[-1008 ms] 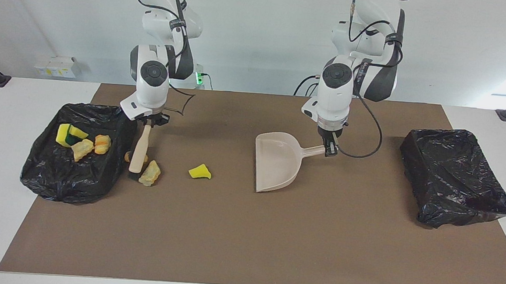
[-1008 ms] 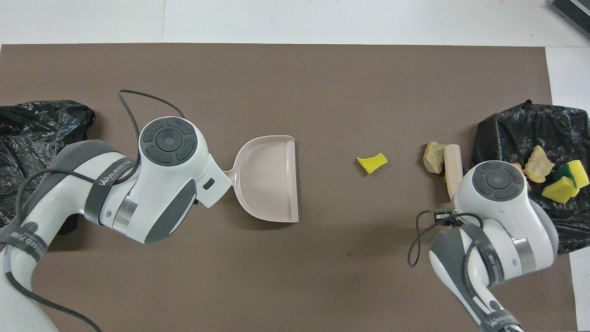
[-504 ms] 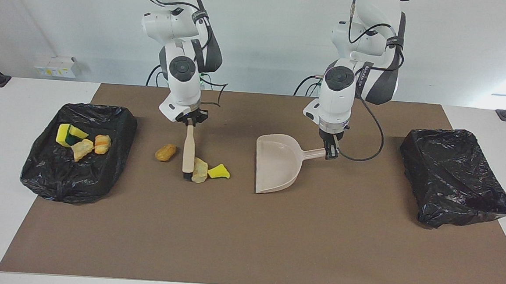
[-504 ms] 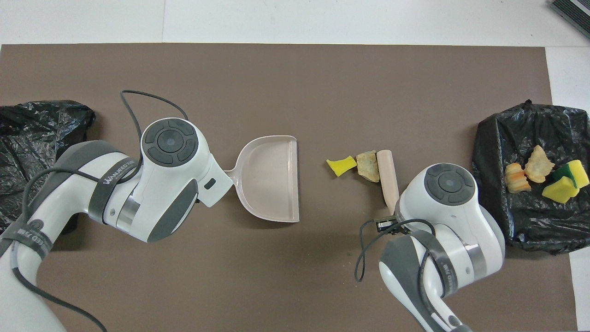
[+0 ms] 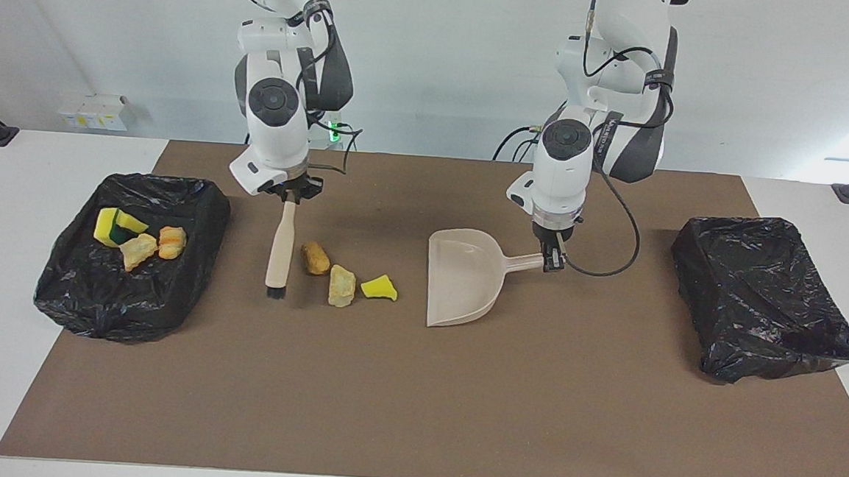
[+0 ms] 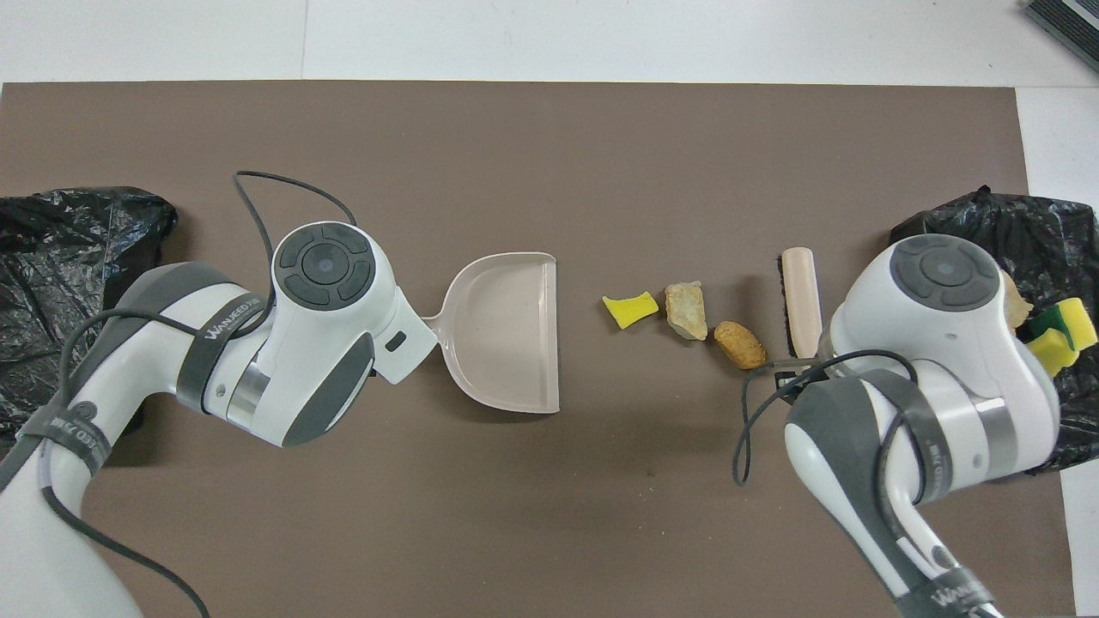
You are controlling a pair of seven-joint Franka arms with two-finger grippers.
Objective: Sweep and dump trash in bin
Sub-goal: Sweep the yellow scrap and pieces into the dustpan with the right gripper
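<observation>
My right gripper (image 5: 291, 192) is shut on the handle top of the beige brush (image 5: 280, 248). The brush's black bristle end is lifted clear of the mat, beside an orange-brown lump (image 5: 314, 258). A tan foam chunk (image 5: 341, 286) and a yellow sponge piece (image 5: 379, 288) lie in a row toward the beige dustpan (image 5: 463, 274). My left gripper (image 5: 554, 260) is shut on the dustpan's handle, and the pan's mouth faces the trash. In the overhead view the brush (image 6: 798, 296), the lump (image 6: 740, 343) and the dustpan (image 6: 506, 330) show, while both grippers are hidden under their wrists.
A black-bagged bin (image 5: 198, 210) at the right arm's end holds a yellow-green sponge (image 5: 117, 225) and two tan-orange scraps. A second black-bagged bin (image 5: 764, 296) stands at the left arm's end. A brown mat (image 5: 414, 400) covers the table's middle.
The brush pushed the tan chunk and yellow sponge toward the dustpan, then went back to the bin side of the orange-brown lump. The lump now lies closer to the tan chunk. The dustpan barely moved.
</observation>
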